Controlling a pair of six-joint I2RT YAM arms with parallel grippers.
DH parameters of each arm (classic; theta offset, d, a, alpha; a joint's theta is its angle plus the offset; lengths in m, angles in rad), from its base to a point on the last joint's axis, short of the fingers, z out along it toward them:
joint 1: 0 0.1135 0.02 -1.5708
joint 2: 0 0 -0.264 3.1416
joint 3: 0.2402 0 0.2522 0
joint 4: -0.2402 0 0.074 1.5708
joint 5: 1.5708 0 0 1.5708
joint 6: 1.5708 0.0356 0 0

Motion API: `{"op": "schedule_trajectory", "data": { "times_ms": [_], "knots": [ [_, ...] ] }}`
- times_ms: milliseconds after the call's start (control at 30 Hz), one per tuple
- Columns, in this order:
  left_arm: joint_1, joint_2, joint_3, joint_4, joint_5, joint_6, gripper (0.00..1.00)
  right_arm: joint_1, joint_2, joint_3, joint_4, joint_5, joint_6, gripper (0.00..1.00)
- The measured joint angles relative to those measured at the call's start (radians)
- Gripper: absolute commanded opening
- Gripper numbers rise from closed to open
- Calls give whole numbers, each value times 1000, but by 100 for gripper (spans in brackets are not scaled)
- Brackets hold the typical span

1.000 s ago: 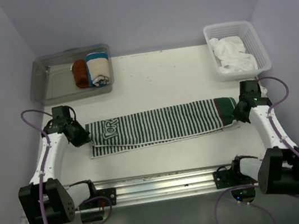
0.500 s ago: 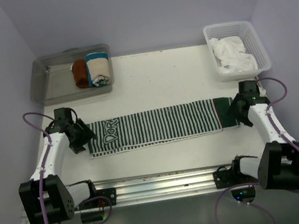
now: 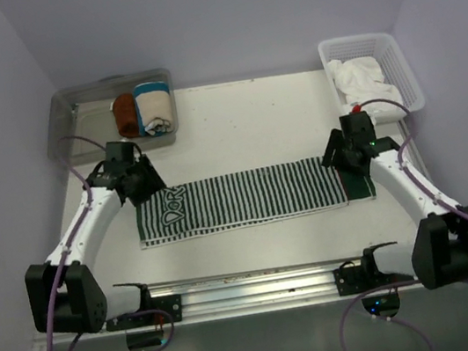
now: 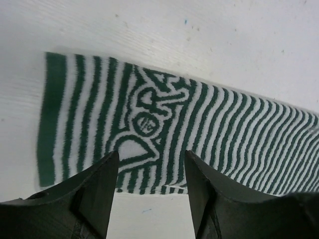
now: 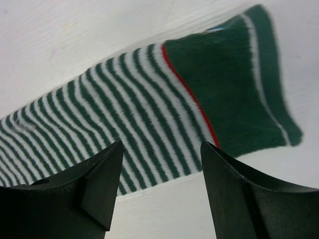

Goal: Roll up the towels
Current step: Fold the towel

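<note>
Left pincer and right pincer have released, apart over striped towel stretched left-to-right.

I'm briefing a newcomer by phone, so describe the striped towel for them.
Find the near half of the white table. The striped towel lies flat there, a long strip running left to right. It alone has dark green-and-white stripes and lettering at its left end.
</note>
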Motion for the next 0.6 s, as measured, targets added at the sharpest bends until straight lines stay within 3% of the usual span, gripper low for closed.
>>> {"op": "schedule_trajectory", "data": {
  "times_ms": [100,333,600],
  "knots": [
    [-50,83,-30,66,48,-2,59,44,94,15,43,-52,0,67],
    [-51,159,-164,156,119,-18,59,40,282,13,79,-103,-3,66],
    [-51,177,-229,166,103,-18,59,16,299,31,78,-92,-27,69]
  ]
}}
